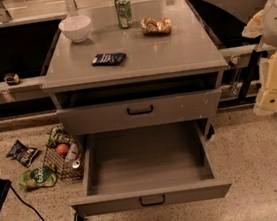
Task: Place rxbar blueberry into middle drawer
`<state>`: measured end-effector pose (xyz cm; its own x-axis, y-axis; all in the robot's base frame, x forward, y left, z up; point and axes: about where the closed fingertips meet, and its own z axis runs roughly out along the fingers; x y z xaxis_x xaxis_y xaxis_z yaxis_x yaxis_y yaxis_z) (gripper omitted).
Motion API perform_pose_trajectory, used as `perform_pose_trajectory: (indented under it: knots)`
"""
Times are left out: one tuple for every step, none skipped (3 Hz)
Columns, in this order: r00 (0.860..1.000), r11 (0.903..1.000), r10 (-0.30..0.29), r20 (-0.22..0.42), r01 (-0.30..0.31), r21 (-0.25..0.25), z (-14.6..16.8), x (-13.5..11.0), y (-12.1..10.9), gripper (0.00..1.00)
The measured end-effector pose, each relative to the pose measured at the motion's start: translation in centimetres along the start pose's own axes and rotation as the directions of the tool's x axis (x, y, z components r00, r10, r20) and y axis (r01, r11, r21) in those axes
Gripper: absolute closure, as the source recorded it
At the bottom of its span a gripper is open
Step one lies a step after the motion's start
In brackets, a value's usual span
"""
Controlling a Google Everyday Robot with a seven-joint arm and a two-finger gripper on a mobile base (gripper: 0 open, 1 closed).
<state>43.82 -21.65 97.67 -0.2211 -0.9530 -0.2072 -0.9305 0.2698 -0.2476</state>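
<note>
Camera view: the gripper (272,97) is waiting far right; I cannot tell if it's open. It is probably needing to grab the rxbar blueberry (108,59) next.

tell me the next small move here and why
Probably bring the gripper, off at the right edge beside the cabinet, leftward toward the rxbar blueberry. The bar lies on the cabinet top, ungrasped, while the middle drawer is already pulled open, so reaching for the bar comes first.
</note>
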Motion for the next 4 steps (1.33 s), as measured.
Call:
perform_pose_trajectory:
  knots:
    - [1.0, 1.0, 0.0, 0.0, 0.0, 0.0, 0.0, 0.0, 0.0, 0.0]
    - [0.996, 0.9997, -0.01, 0.09, 0.007, 0.023, 1.7, -2.8, -3.9, 0.0]
    - [0.971, 0.9988, -0.007, 0.238, -0.005, 0.048, 3.8, -7.6, -8.5, 0.0]
    - [0.907, 0.9984, 0.027, 0.421, -0.046, 0.034, 6.1, -12.5, -11.1, 0.0]
